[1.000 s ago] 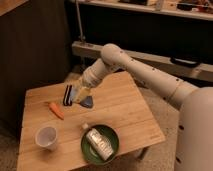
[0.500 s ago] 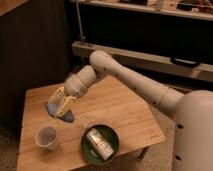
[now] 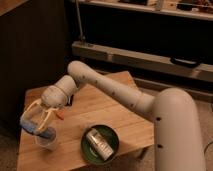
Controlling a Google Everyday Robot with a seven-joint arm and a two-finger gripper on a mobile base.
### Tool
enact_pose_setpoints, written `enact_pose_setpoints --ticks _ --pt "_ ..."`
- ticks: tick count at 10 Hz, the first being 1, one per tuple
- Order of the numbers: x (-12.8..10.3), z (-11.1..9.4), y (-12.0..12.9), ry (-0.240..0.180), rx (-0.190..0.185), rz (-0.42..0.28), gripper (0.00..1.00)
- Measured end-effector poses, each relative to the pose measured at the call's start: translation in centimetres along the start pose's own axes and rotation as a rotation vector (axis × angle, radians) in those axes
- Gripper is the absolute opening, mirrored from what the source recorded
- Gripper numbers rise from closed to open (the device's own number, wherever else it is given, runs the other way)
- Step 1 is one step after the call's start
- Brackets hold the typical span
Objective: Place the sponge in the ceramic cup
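Gripper [image 3: 37,127], sponge [image 3: 46,134] lower now, above table's [image 3: 100,107] cup [image 3: 46,144]

A light wooden desk [image 3: 92,112] stands in a dim, warm-lit room. Behind it a dark panel [image 3: 30,45] fills the left. A pale metal rail [image 3: 135,57] runs across the back, and a thin upright post [image 3: 79,22] rises from it towards a cluttered shelf [image 3: 150,7] at the top. Speckled grey floor [image 3: 208,142] shows at the right. The gripper [image 3: 37,125] hangs over the desk's near left corner.

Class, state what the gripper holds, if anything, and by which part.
The gripper, just above the ceramic cup, holds the blue sponge by its upper side.
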Motion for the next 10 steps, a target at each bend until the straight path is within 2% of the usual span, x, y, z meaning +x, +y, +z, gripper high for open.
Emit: enact_pose_setpoints --ticks 2,5,8,10 --pt "0.7 -0.2 -0.8 0.003 0.014 -0.039 0.00" --pt "2.9 -0.7 -1.6 0.007 0.037 -0.058 0.00" --pt "4.5 -0.4 -2.3 -0.012 0.030 -0.051 0.00" --pt "5.5 0.6 -2.1 -0.024 0.000 -0.044 0.00"
